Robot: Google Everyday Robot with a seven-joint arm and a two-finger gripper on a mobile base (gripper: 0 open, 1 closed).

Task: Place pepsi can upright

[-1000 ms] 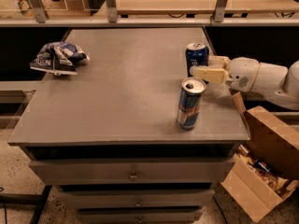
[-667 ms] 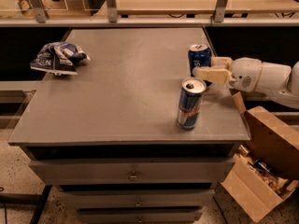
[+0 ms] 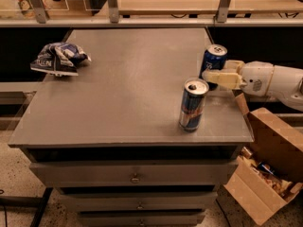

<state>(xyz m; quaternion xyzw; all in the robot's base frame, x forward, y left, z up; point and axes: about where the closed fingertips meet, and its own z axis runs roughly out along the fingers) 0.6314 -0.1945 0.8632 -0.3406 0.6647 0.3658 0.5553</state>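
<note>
The pepsi can (image 3: 214,57) is dark blue with a silver top. It is upright at the right edge of the grey table (image 3: 128,79). My gripper (image 3: 213,71) reaches in from the right on a white arm and is opening to let go of the can. One cream finger (image 3: 221,77) crosses the can's lower front and hides its bottom. I cannot tell whether the can rests on the table or hangs just above it.
A taller, slimmer blue-and-silver can (image 3: 193,105) stands upright near the front right, just left of the gripper. A wrinkled blue-white snack bag (image 3: 58,58) lies at the far left. An open cardboard box (image 3: 265,169) sits on the floor to the right of the drawers.
The gripper and the pepsi can have moved together a little to the right, toward the table's right edge. The tall can and the bag have not moved.
</note>
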